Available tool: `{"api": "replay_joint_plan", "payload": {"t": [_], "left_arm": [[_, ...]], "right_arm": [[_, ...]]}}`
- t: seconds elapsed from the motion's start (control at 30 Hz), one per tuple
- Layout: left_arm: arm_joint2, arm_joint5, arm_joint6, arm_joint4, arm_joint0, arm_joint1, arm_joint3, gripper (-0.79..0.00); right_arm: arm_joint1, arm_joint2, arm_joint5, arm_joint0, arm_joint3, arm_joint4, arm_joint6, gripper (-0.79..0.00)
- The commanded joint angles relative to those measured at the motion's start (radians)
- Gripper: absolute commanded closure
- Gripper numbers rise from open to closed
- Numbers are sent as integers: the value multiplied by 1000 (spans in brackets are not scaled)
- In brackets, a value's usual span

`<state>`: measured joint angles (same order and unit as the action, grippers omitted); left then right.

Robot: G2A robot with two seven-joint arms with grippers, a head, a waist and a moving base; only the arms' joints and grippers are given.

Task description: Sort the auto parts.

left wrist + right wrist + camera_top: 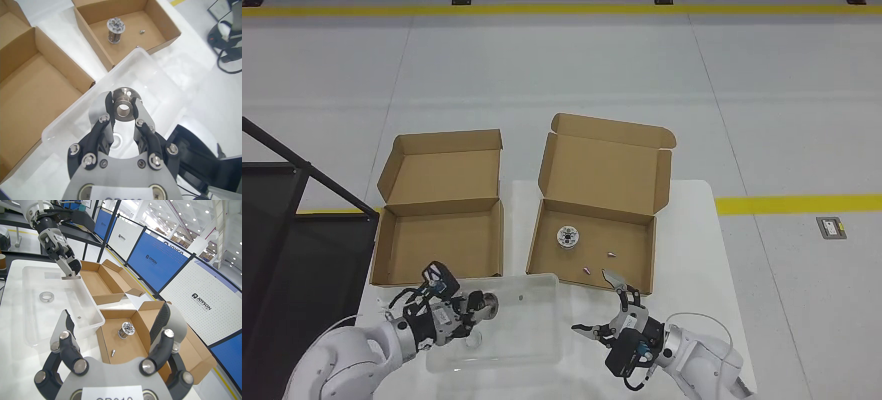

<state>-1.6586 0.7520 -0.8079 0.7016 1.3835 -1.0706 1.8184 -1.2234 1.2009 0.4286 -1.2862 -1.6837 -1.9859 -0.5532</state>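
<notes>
Left gripper (123, 107) is clamped on a flanged bushing (122, 92): the sleeve is pinched between both pads, flange beyond the fingertips, bore turned toward the wrist camera. The part is held over the clear plastic tray (527, 335), above its far half and left of centre, close to the rim next to the left cardboard box (437, 245). In the right wrist view the flange is seen level under the fingers

Right gripper (116, 315) is spread wide, nothing held between the pads. It is placed just right of the tray, by the near wall of the right cardboard box (627, 245), above the white table (692, 260)

In the tray: a metal ring (46, 297) is laid flat on the floor; a small dark bit (79, 317) is seen nearer the right wall, type cannot be told

In the right box: a splined cylindrical part (125, 330) is stood upright toward the far left of the floor, a small pin-like fastener (112, 352) is seen close to the near wall, and a second small piece (141, 31) lies further right. Both boxes are set side by side on the far side of the tray, lids folded back
</notes>
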Motion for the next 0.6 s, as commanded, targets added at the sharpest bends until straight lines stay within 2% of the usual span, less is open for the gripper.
{"api": "replay_joint_plan", "payload": {"t": [0.0, 0.23, 0.47, 0.57], "left_arm": [[-2, 9, -79, -175, -45, 9, -38, 0], [11, 11, -249, -535, -170, 35, -143, 0], [54, -36, -296, -875, -228, 68, -198, 0], [68, -52, -312, -959, -246, 88, -215, 0]], "right_arm": [[0, 0, 0, 0, 0, 0, 0, -785], [0, 0, 0, 0, 0, 0, 0, -785], [0, 0, 0, 0, 0, 0, 0, -785], [0, 0, 0, 0, 0, 0, 0, -785]]}}
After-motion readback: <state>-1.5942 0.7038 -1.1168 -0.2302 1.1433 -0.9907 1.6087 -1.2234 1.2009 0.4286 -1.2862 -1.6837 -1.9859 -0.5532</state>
